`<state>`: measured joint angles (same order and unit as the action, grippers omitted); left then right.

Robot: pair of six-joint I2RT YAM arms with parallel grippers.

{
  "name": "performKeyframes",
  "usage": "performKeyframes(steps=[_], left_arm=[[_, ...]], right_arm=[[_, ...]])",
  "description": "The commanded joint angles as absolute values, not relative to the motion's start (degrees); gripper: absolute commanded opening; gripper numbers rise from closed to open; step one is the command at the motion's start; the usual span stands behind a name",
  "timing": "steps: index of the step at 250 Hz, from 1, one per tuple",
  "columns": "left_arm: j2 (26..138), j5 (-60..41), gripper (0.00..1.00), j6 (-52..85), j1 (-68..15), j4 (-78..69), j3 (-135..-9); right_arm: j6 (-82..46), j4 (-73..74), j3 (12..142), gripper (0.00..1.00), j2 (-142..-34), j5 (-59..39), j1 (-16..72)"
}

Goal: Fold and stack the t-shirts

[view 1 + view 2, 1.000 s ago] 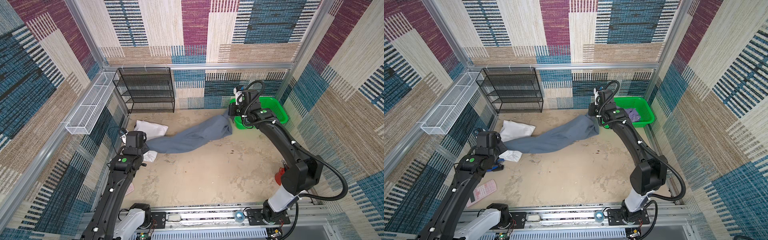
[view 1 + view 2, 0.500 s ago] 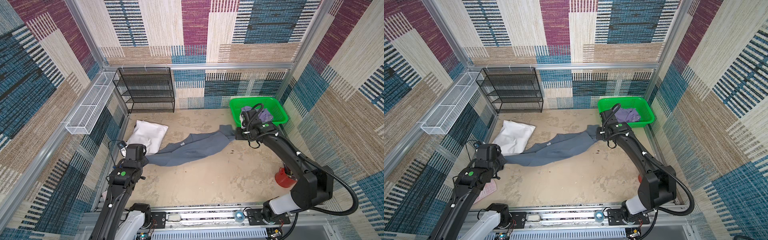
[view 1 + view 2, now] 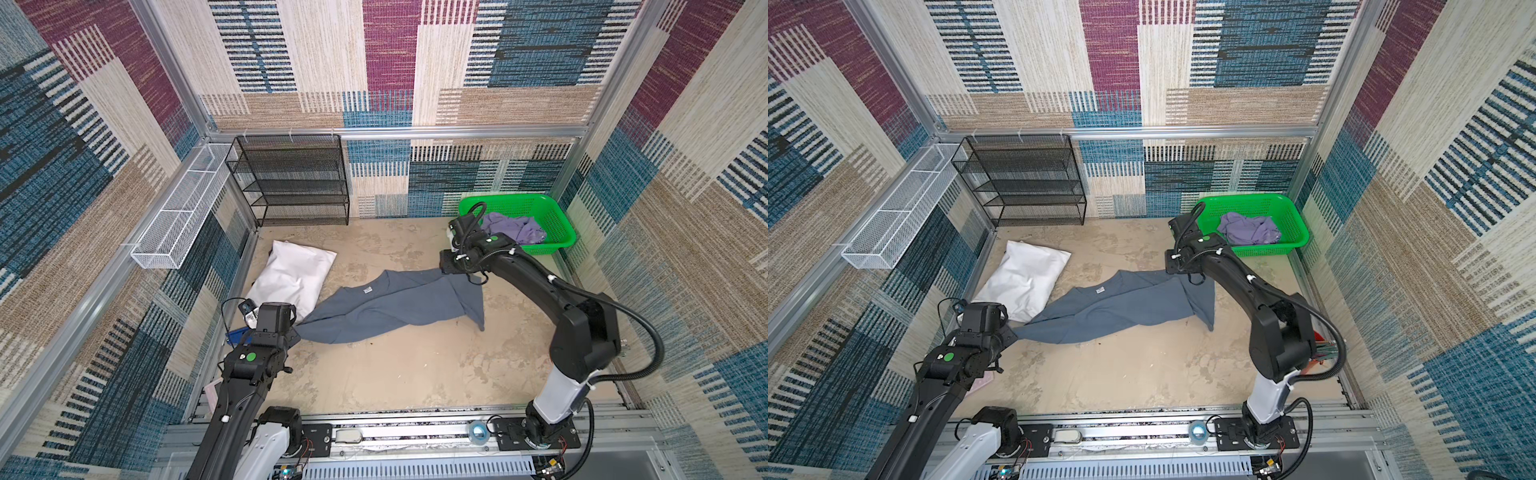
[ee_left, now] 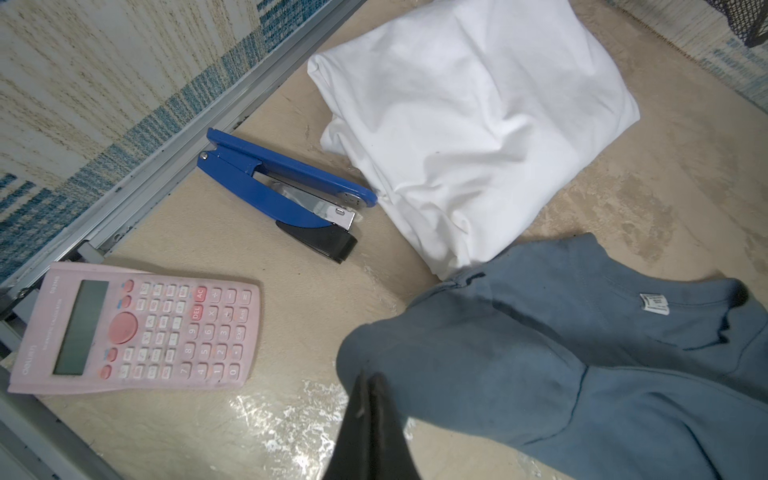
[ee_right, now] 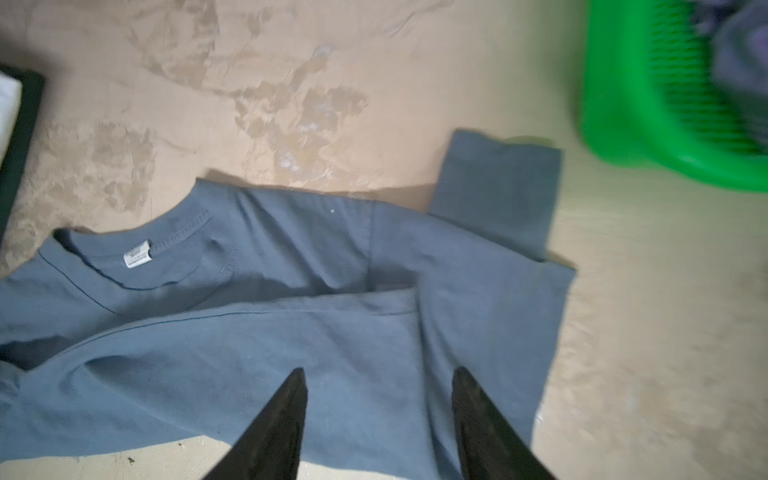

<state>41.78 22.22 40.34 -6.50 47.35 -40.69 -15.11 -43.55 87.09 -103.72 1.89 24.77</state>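
Left gripper [image 4: 370, 384] is pinching a corner of the slate t-shirt [image 3: 390, 307], anchoring it for flattening | right gripper [image 5: 378, 374] is hovering over its other end, jaws apart, empty | shirt is lying rumpled on the table [image 3: 415, 374]; lavender t-shirt [image 3: 515, 226] is waiting in the green basket [image 3: 559, 222] (unfolded).

Walls [image 3: 390, 62] are patchwork carpet tiles in blue, maroon, beige and cream. Aluminium rail [image 3: 457, 132] along the back. Floor [image 3: 395, 374] beige, blotchy. Black mesh rack [image 3: 291, 183] at back wall, white wire tray [image 3: 178, 222] on side wall. Light is even.
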Motion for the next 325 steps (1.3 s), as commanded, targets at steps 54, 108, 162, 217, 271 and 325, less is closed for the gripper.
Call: performKeyframes(steps=[54, 108, 162, 217, 271, 325], left_arm=[[41.1, 21.9, 0.00, 41.1, -6.4, 48.4, -40.3], [42.0, 19.8, 0.00, 42.2, -6.4, 46.6, -39.2], [41.6, 20.2, 0.00, 41.8, -6.4, 46.9, -39.3], [42.2, 20.3, 0.00, 41.1, -6.4, 45.5, -40.8], [44.9, 23.6, 0.00, 37.7, -6.4, 43.2, -45.9], [49.6, 29.6, 0.00, 31.9, -6.4, 40.6, -54.3]], right_arm=[[-16.8, -31.6, 80.4, 0.54, -108.0, 4.0, 24.2], [-15.7, -30.7, 80.8, 0.43, -109.9, 1.4, 22.6], [-15.3, -30.9, 80.3, 0.10, -110.6, -1.7, 22.6], [-14.7, -31.0, 81.9, 0.00, -101.7, -4.2, 22.7], [-15.0, -39.0, 87.3, 0.00, -88.5, 2.6, 21.8], [-14.0, -44.0, 97.2, 0.00, -80.2, 9.6, 18.9]])
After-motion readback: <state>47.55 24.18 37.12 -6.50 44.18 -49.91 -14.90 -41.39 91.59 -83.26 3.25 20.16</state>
